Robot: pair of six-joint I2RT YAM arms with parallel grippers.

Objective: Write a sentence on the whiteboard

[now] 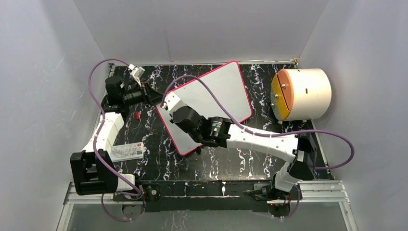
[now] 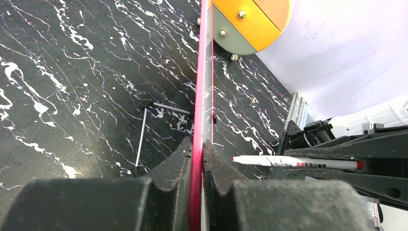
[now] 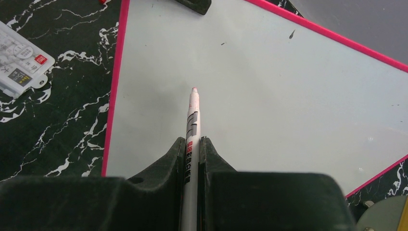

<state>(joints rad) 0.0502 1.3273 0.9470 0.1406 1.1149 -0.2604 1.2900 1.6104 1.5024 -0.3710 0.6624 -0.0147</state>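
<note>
The whiteboard (image 1: 221, 91) with its red-pink rim is held up slanted above the middle of the black marbled table. Its face is blank; no red writing shows on it in any view. My left gripper (image 1: 159, 98) is shut on the board's left rim, with the jaws (image 2: 197, 147) pinching the pink edge (image 2: 204, 72). My right gripper (image 1: 174, 107) is over the board's left part, shut (image 3: 192, 140) on a white marker (image 3: 193, 110). The marker's red tip points at the board's face (image 3: 288, 96), at or just above it. The marker also shows in the left wrist view (image 2: 293, 162).
A white cylinder with an orange face (image 1: 300, 94) stands at the back right. A small printed card (image 1: 128, 151) lies at the front left by the left arm. A small red cap (image 1: 137, 115) lies left of the board. A thin metal rod (image 2: 142, 134) lies under the board.
</note>
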